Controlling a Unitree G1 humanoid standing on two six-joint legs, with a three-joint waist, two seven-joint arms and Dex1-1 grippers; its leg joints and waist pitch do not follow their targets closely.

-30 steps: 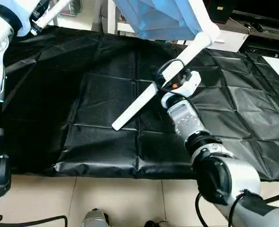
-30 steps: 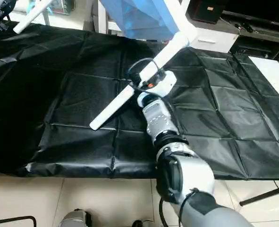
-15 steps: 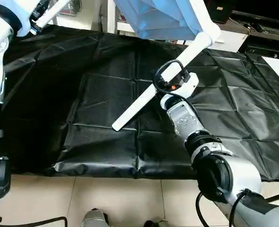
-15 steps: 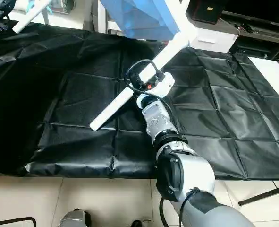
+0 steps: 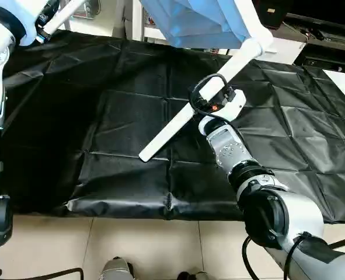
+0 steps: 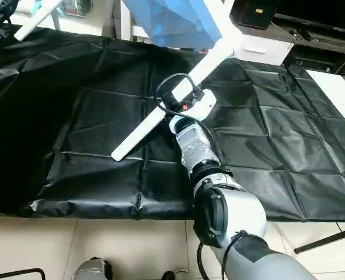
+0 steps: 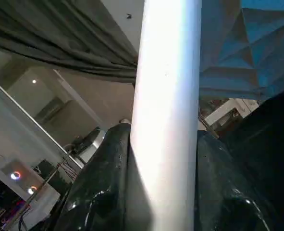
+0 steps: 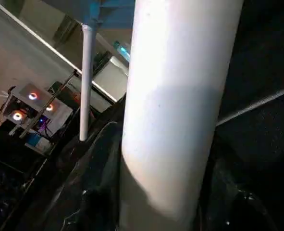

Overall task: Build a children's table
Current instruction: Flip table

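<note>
Closing in since a second ago, your right gripper point(image 5: 202, 100) jaws now clamp a leg point(image 5: 187, 114); left gripper point(image 7: 151, 202) jaws grip another leg point(image 7: 166, 96).

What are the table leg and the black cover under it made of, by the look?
Table leg: probably moulded plastic, smooth matte white, a plain tapered tube with no grain or seam showing; painted metal can't be ruled out. Black cover: thin sheet, likely coated fabric or plastic film; it shows a grid of fold creases, wrinkles and a soft sheen, and hangs limp at the near edge.
</note>
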